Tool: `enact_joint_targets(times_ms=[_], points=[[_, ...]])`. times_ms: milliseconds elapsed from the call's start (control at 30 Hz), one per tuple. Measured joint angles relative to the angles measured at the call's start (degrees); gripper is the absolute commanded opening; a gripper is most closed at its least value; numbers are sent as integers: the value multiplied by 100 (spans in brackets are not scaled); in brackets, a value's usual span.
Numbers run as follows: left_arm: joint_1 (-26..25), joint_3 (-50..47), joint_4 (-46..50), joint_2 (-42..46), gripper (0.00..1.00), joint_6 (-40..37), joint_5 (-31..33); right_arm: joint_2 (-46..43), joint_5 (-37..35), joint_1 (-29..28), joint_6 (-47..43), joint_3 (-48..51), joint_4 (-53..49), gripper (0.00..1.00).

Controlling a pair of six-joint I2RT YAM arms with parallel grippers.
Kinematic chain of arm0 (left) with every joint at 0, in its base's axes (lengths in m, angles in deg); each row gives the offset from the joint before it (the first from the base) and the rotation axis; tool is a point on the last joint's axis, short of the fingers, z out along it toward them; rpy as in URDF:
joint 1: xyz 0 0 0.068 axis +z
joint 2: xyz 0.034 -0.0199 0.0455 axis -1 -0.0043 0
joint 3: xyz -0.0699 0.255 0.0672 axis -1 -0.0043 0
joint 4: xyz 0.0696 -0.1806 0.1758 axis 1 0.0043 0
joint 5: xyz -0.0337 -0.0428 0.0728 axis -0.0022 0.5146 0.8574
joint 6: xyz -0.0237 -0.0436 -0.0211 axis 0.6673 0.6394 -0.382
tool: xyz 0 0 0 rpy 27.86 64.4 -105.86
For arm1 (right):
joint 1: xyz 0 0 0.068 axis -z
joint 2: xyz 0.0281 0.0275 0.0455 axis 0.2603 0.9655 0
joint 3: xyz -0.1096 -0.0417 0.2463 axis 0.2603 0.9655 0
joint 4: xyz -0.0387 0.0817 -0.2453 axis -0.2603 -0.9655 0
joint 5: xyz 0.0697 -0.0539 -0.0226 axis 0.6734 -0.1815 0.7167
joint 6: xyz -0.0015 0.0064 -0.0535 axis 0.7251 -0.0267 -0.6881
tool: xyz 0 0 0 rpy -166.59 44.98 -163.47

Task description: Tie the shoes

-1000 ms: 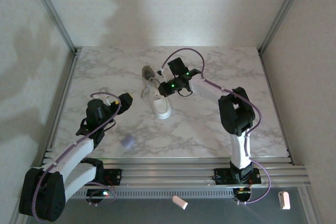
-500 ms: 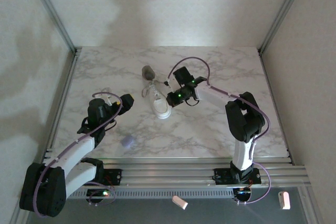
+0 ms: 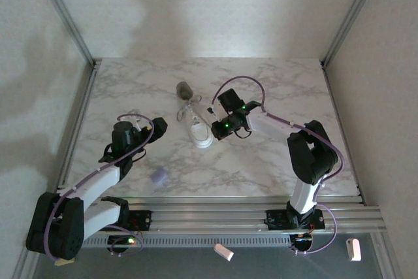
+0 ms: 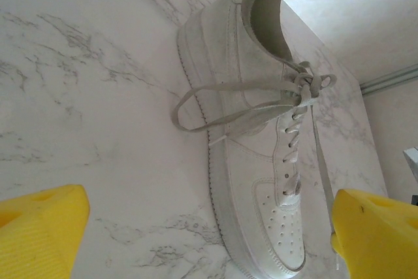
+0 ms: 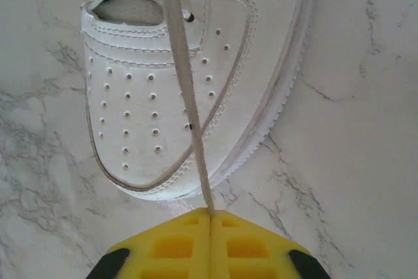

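Note:
The white sneaker (image 3: 199, 129) lies mid-table, toe toward the arms and its grey-lined opening toward the far side. In the right wrist view my right gripper (image 5: 210, 213) is shut on one thin white lace (image 5: 186, 96). That lace runs taut over the perforated toe (image 5: 157, 115) to the pads. From above, the right gripper (image 3: 216, 133) sits just right of the toe. My left gripper (image 3: 167, 123) is open, left of the shoe. In its wrist view the shoe (image 4: 261, 161) lies ahead between the yellow fingers (image 4: 39, 227), which hold nothing. A slack lace loop (image 4: 196, 106) lies on the table beside the knot area.
A small lavender blob (image 3: 159, 176) lies on the marble table (image 3: 261, 161) near the left arm. Metal frame rails (image 3: 78, 122) run along the table's sides and near edge. Open marble stretches to the right of the shoe.
My right gripper has drawn toward the near edge, from beside the shoe's laces to its toe, pulling the lace taut. The left arm has barely shifted.

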Motion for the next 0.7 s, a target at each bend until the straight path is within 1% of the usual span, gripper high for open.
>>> enact_joint_targets(times_ms=[433,700], points=[[0,186,15,-367,94,2,68,-247,-409,-13,42,446,-328,0],[0,214,15,-529,89,2,68,-297,-588,-35,66,450,-461,0]])
